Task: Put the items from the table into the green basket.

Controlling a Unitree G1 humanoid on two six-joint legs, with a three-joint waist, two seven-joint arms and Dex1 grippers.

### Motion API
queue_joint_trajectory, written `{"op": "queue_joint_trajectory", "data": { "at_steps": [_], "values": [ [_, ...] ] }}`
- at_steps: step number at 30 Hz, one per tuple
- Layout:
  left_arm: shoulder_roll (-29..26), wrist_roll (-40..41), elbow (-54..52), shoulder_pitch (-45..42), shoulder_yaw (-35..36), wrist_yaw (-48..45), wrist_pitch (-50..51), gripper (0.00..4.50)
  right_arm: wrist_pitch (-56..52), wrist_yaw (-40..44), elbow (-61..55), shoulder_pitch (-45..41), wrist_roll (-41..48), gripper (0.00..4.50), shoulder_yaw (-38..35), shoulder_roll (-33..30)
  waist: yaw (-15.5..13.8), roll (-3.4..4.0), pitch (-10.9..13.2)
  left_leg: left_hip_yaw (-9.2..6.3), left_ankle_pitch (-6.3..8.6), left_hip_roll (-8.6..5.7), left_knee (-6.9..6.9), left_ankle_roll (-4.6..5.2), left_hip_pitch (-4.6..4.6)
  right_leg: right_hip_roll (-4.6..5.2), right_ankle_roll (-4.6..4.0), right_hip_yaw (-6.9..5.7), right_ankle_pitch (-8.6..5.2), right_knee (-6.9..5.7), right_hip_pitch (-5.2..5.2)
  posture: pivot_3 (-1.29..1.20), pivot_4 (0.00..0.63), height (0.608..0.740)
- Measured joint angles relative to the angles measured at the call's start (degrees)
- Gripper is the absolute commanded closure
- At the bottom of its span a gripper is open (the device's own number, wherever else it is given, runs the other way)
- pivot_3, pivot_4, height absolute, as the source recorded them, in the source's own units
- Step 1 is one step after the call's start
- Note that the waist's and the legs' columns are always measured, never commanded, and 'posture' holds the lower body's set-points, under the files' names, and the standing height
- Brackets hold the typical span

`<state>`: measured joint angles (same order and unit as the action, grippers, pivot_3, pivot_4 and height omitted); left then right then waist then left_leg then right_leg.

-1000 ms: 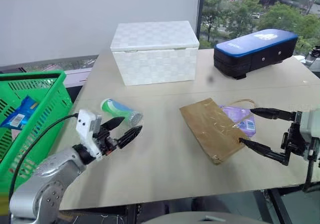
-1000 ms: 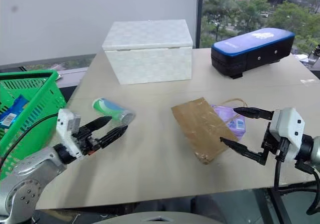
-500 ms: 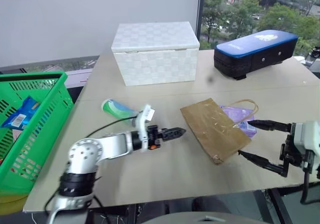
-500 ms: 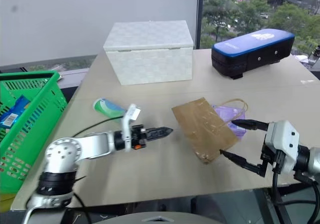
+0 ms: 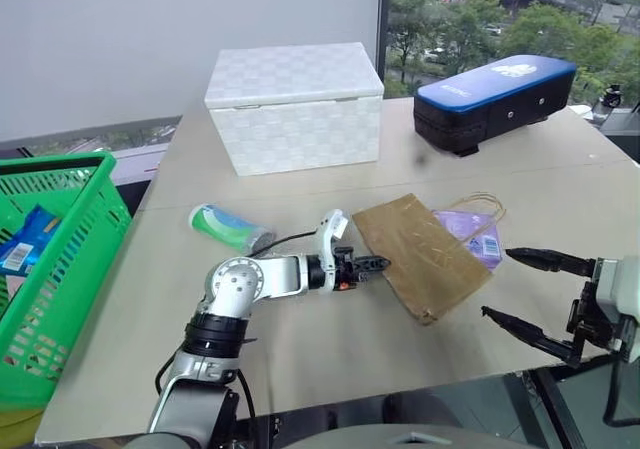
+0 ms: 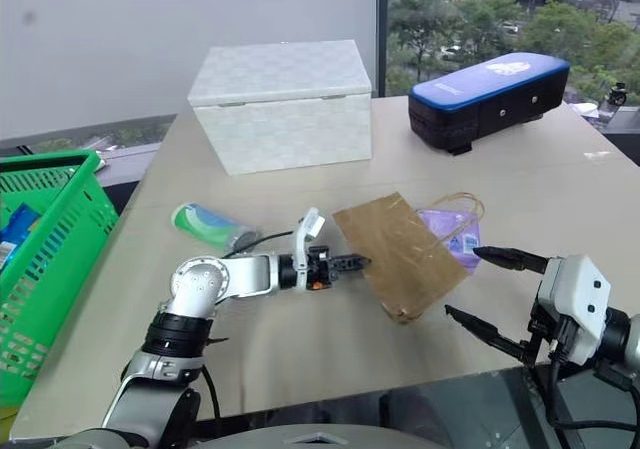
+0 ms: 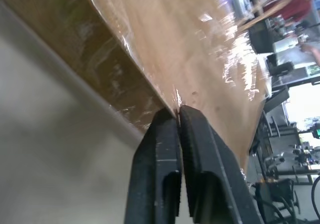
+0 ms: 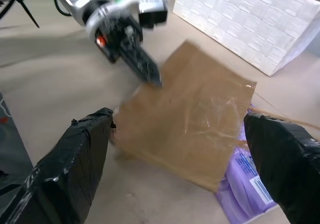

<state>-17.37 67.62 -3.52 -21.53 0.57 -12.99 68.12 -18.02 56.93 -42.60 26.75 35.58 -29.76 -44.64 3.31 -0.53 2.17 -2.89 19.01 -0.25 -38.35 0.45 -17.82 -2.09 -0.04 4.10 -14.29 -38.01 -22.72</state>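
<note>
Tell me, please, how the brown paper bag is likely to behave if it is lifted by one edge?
The brown paper bag lies flat and thin, so it will probably be light and droop from the pinched edge. Its surface looks glossy, so it may slip from the left gripper, whose jaws are shut at its edge. It overlaps the purple packet, which might shift.

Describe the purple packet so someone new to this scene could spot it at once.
On the beige table, look in front of the long black case with blue top. The flat purple packet lies there, partly tucked under the brown paper bag.
</note>
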Motion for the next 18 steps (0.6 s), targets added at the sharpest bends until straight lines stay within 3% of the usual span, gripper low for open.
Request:
{"op": "queue_joint_trajectory", "data": {
  "at_steps": [4, 7, 11, 18],
  "values": [
    [0.04, 4.69, -3.69, 1.29, 9.64, 1.69, -3.09, 4.46, 0.41, -0.28, 0.12, -1.11, -0.78, 0.0, 0.93, 0.1, 0.36, 0.0, 0.0, -0.1, 0.0, 0.13, 0.01, 0.0, 0.0, 0.01, 0.0, 0.01, 0.0, 0.0, 0.0, -0.08, 0.0, 0.74],
    [-0.07, 7.94, -3.46, 0.98, 20.15, 8.53, -8.64, 4.46, 0.75, -0.4, 1.0, -3.15, -1.3, 0.0, 2.98, 0.1, 0.17, -0.02, 0.01, -0.12, 0.01, 0.25, 0.01, 0.01, 0.01, 0.0, 0.0, -0.01, 0.0, 0.01, 0.0, -0.05, 0.0, 0.74],
    [-1.59, 7.95, 0.44, -2.51, 28.35, 16.26, -15.19, 4.46, 0.88, -0.1, 2.93, -5.88, -1.68, 0.0, 5.68, 0.08, -1.14, -0.17, 0.08, -0.18, -0.03, 0.23, -0.01, -0.05, 0.0, 0.01, 0.0, -0.07, 0.01, 0.02, 0.01, 0.0, 0.0, 0.74],
    [-3.92, 6.75, 8.09, -10.45, 33.25, 21.69, -20.95, 4.46, 1.14, 0.2, 6.2, -11.43, -2.85, 0.0, 9.22, -0.01, -3.73, -0.22, 0.07, -0.5, -0.07, -0.06, -0.05, -0.13, -0.07, 0.3, -0.23, -0.31, 0.14, 0.08, -0.21, 0.01, 0.0, 0.74]
  ]
}}
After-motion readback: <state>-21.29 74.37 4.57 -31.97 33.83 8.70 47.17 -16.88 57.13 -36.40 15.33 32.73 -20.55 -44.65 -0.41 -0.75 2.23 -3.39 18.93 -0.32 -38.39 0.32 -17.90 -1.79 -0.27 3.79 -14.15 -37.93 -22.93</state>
